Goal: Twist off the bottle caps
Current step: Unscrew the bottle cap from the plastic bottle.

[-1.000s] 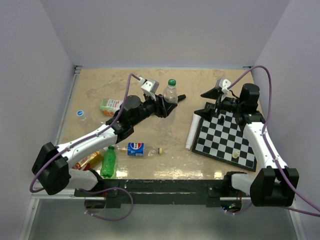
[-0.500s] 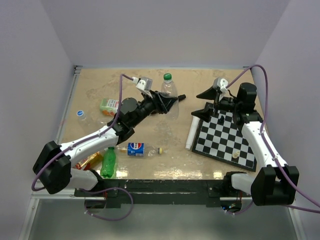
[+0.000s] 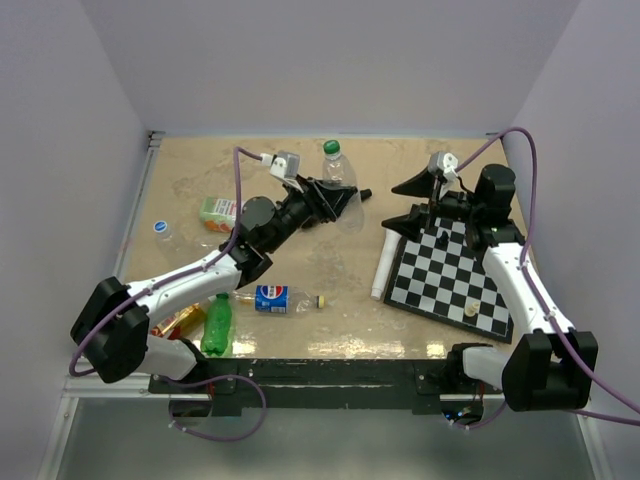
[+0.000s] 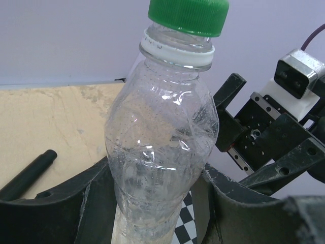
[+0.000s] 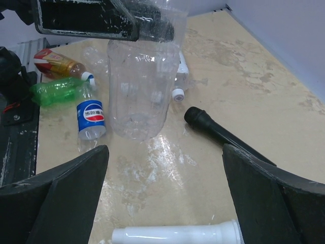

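Nearest the arm bases, on the left, a bright green bottle (image 3: pixel 217 322) lies on the table (image 3: pixel 330 330) just beside an amber bottle with a red label (image 3: pixel 178 321). A little further in lies the Pepsi bottle (image 3: pixel 271 298), with a small clear bottle (image 3: pixel 303 300) beside it, a pale cap (image 3: pixel 321 301) on its end. To the right sits the chessboard (image 3: pixel 450 275), with a white microphone (image 3: pixel 382 262) along its left edge.

Further back on the left lie a white-and-green carton (image 3: pixel 220 211) and, near the table's edge, a clear bottle with a blue cap (image 3: pixel 160 226).

Beyond these, the left gripper (image 3: pixel 338 200) is pinched on the held clear bottle (image 4: pixel 157 168). Its fingers (image 4: pixel 96 203) press the crinkled body from both sides, low down under the bulge. Whether the base touches the table I cannot tell. The right gripper (image 5: pixel 162 203) hangs over the far left corner of the chessboard, spread wide and empty. It faces the held bottle, which stands ahead of its fingertips and apart from them. A black microphone (image 5: pixel 223 134) lies on the table near that bottle.

Farthest back, the green cap (image 4: pixel 188 15) sits screwed onto the held bottle's neck above a white ring, well clear of the left fingers and touched by neither gripper.
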